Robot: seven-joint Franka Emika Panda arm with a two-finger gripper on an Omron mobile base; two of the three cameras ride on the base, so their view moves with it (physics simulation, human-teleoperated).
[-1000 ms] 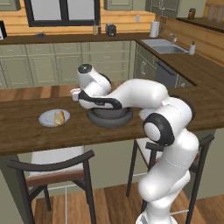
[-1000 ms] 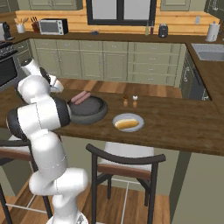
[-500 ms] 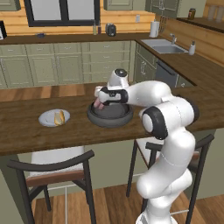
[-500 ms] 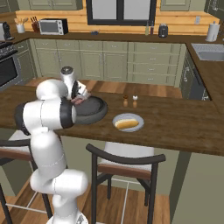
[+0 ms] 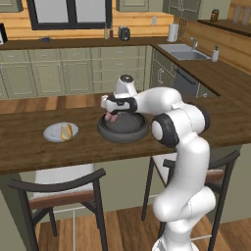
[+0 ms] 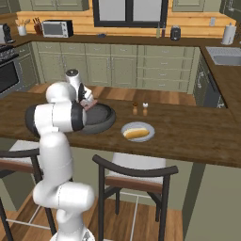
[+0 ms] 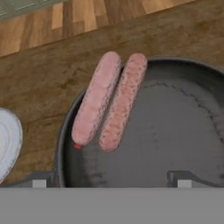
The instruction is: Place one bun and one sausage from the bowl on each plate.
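In the hand view, the gripper [image 7: 109, 179] is being held just above the dark bowl [image 7: 175, 131], with its two finger tips [image 7: 41, 178] spread wide apart and nothing being pinched between them. Two pink sausages [image 7: 109, 101] are lying side by side, almost touching each other, against the bowl's rim; the outer one is partly resting over the rim. At the edge of this view a part of a pale plate [image 7: 8, 140] is being shown, just beside the bowl.

From the left base view, the bowl [image 5: 122, 128] is sitting on the wooden counter [image 5: 29, 152], and the gripper [image 5: 113, 112] is hovering over its far side. A plate [image 5: 55, 132] with a bun [image 5: 66, 131] is lying nearby.

In the right base view, the other plate [image 6: 138, 131] is carrying a bun [image 6: 136, 133] too. Behind it, two small shakers [image 6: 140, 109] are standing upright.
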